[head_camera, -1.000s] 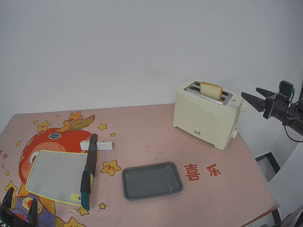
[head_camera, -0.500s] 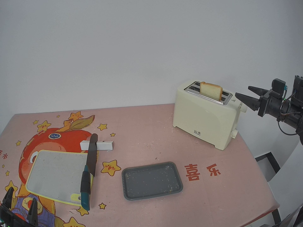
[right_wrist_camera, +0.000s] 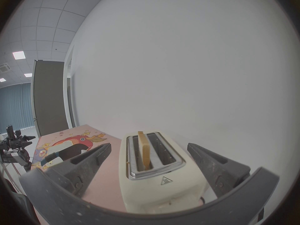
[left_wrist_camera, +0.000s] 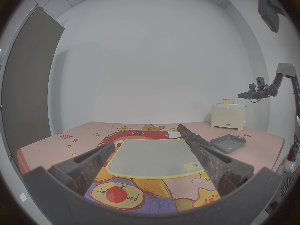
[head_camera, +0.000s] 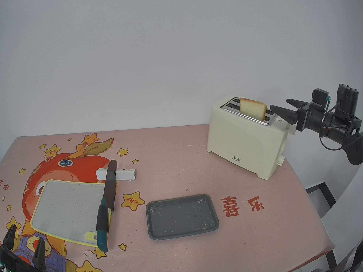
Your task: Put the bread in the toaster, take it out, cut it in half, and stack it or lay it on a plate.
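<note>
Head view: bread stands upright in the toaster, its lower half hidden in the slot. The right jaws, open and empty, hover at the toaster's 3 o'clock. The plate lies at its 7 o'clock. The left jaws are cut off at the frame corner.
Left wrist view: left jaws open, empty, board ahead.
Right wrist view: right jaws spread, bread ahead, untouched.
</note>
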`<state>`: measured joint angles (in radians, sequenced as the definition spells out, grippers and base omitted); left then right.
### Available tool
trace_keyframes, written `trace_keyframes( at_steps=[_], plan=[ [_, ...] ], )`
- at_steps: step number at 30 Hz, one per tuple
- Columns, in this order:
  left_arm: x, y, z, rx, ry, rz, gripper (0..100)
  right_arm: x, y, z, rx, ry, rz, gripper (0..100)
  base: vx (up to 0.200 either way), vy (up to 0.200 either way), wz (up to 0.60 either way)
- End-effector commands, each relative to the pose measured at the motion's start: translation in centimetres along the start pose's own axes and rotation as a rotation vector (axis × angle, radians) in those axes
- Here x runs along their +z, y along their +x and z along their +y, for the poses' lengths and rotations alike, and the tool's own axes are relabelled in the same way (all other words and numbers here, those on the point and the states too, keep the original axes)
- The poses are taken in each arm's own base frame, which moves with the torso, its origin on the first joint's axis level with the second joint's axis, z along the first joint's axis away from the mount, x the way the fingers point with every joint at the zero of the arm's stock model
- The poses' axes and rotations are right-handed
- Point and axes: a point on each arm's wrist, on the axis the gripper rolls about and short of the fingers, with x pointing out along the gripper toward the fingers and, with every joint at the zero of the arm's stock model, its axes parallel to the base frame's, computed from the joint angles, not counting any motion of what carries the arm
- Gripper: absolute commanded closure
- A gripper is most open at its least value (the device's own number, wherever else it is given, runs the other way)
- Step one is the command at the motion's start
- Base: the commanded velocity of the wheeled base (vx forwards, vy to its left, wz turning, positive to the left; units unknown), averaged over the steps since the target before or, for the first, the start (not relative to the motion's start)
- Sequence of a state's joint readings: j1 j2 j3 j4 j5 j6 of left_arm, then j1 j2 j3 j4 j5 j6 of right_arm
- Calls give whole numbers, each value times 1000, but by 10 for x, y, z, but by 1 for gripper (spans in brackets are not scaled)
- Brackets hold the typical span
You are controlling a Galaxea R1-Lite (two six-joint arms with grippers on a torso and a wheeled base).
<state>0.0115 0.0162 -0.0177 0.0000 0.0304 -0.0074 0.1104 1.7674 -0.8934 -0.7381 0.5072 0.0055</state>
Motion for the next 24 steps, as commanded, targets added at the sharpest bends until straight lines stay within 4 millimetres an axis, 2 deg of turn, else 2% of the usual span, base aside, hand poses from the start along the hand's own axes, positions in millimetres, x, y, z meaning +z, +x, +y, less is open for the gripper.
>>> trace_keyframes(
  at_steps=[1, 3, 10, 24],
  plan=[
    [-5, 1, 0, 1, 0, 11, 0, -12, 19, 2, 18, 12, 34, 0, 0, 0, 0],
    [-5, 1, 0, 1, 0, 11, 0, -15, 33, 7, -4, 10, 41, 0, 0, 0, 0],
    [-5, 1, 0, 1, 0, 11, 0, -15, 53, 10, -4, -1, 35, 0, 0, 0, 0],
    [-5, 1, 0, 1, 0, 11, 0, -10, 54, 10, -22, -8, 25, 0, 0, 0, 0]
  ],
)
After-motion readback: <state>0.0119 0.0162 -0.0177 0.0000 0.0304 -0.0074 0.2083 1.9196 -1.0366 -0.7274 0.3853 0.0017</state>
